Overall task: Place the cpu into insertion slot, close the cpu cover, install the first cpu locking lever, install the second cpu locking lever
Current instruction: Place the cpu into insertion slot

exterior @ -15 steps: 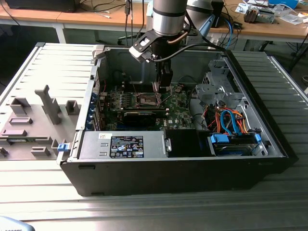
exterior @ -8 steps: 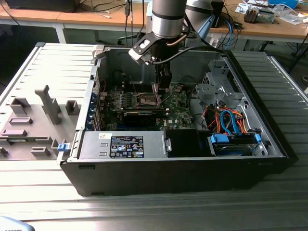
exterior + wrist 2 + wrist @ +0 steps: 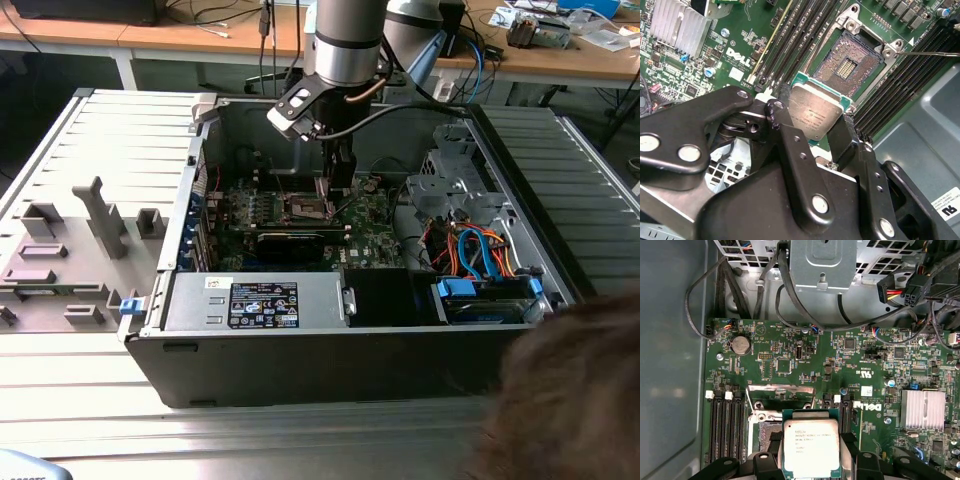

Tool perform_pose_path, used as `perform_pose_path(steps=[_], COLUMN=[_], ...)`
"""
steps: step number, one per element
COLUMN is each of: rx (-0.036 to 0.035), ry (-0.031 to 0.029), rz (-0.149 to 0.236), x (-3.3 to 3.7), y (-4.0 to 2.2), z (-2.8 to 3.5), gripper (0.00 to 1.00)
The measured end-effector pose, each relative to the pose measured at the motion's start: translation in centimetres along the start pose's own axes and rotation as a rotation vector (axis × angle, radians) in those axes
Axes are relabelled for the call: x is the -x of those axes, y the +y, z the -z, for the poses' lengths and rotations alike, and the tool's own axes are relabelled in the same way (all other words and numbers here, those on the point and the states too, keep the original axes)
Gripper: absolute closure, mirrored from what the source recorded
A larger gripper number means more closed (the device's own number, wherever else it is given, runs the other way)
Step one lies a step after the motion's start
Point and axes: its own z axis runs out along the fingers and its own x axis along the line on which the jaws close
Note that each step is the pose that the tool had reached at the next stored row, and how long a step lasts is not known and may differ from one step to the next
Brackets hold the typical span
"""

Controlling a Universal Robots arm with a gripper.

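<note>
The gripper (image 3: 813,124) is closed tight on the cpu (image 3: 816,111), holding it near the bare slot (image 3: 850,65).

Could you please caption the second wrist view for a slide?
The gripper holds the chip close to the open socket on the green board.

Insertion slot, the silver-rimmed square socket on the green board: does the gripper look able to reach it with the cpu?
Probably yes. The black gripper, shut on the flat grey square cpu, hangs close to the silver-rimmed insertion slot; its pins lie bare, the thin silvery cpu cover looks swung back.
</note>
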Motion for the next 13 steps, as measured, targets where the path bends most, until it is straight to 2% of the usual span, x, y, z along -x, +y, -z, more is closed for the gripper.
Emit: perform_pose_path(steps=[13], rx=[0.0], ry=[0.0], rz=[0.0], x=[-0.02], y=[0.0], z=[-0.24], gripper=[0.46])
